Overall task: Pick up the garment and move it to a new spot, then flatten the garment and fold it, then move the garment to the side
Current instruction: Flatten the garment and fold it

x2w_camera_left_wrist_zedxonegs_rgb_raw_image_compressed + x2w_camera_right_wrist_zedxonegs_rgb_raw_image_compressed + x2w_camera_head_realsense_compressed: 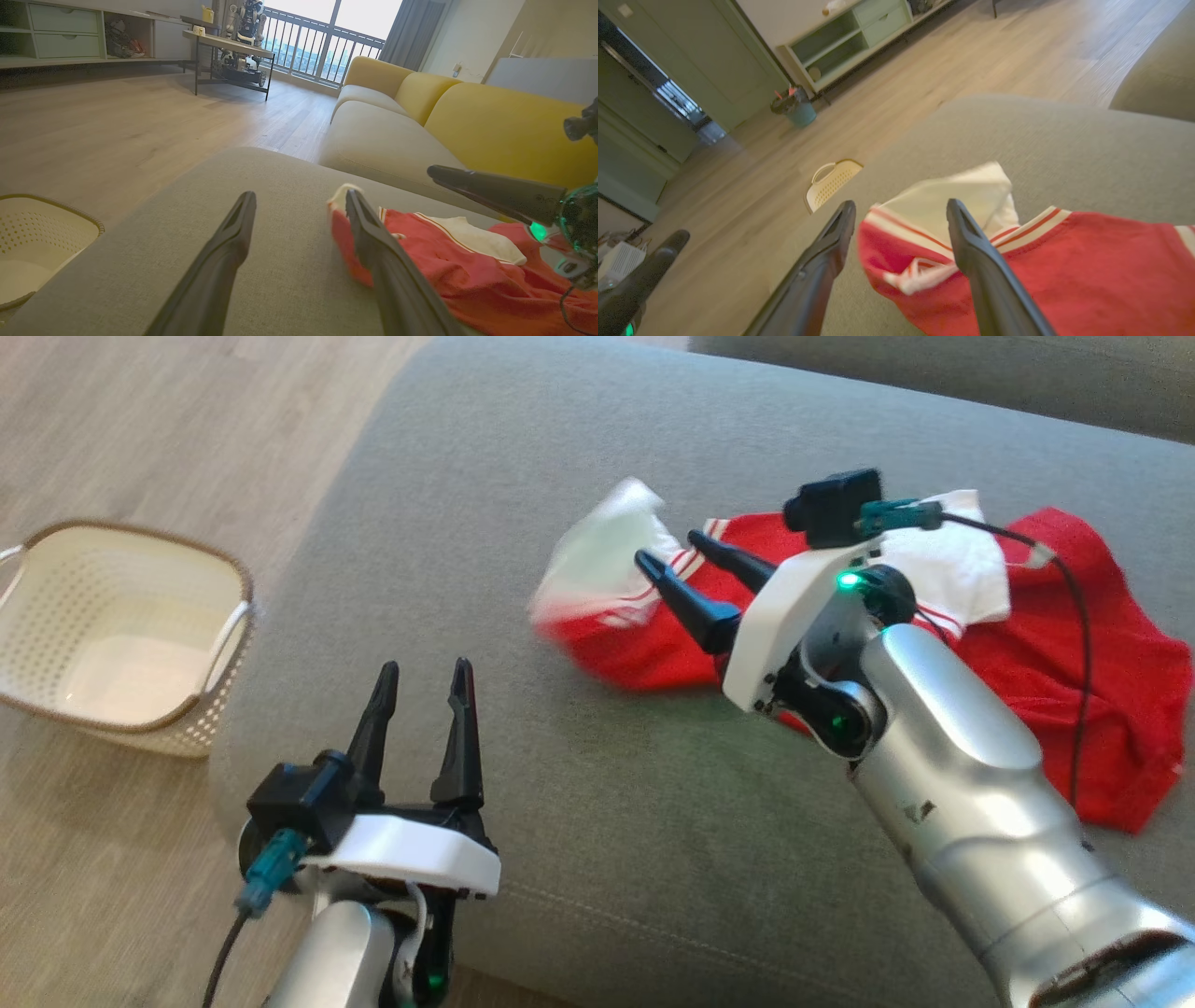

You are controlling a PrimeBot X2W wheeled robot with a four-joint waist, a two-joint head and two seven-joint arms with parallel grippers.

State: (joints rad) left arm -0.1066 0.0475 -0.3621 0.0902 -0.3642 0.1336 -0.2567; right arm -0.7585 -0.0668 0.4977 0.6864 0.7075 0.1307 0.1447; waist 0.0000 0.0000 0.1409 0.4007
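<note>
I see the garment [1130, 653] as soft red knit cloth with white panels, matt. The sofa cushion [560, 821] under it is coarse grey woven fabric. The basket [112, 569] looks like smooth perforated cream plastic. The floor [140, 429] is pale wood with a satin sheen. My right forearm [962, 775] is glossy silver.

Surface: grey-green fabric cushion [579, 803], broad and flat
On it: red garment [1074, 663] with white striped parts, crumpled toward the right (its left edge is blurred)
Beside it: wooden floor [140, 429], carrying a cream perforated basket [177, 737]
</note>
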